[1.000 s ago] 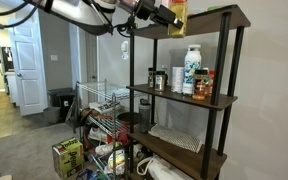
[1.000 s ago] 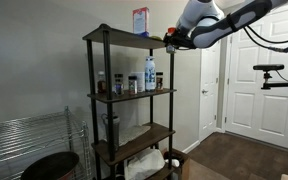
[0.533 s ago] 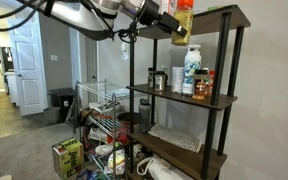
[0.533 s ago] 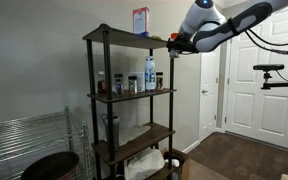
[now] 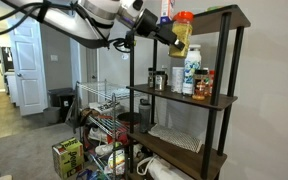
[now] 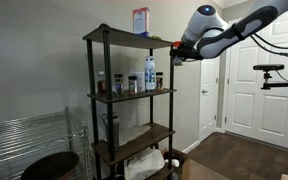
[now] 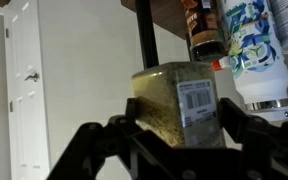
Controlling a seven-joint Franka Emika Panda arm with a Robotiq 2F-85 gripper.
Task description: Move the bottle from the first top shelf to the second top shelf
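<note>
My gripper (image 5: 170,36) is shut on the bottle (image 5: 182,34), a slim yellow bottle with a red cap. I hold it upright in front of the rack's front post, just below the first top shelf (image 5: 220,17) and above the second top shelf (image 5: 180,99). In the wrist view the bottle (image 7: 174,102) fills the space between both fingers (image 7: 176,135), its barcode label facing the camera. In an exterior view my gripper (image 6: 178,52) hangs just off the rack's corner, beside the first top shelf (image 6: 124,38) and above the second top shelf (image 6: 134,96).
A white jug (image 5: 191,72), a red-capped spice jar (image 5: 203,85) and dark jars (image 5: 156,79) stand on the second top shelf. A box (image 6: 141,20) sits on the uppermost board. A wire rack (image 5: 99,110) and clutter stand beside the rack's base.
My gripper has carried the bottle off the uppermost board, out past the rack's front post and downward. The jug and jars have not moved.
</note>
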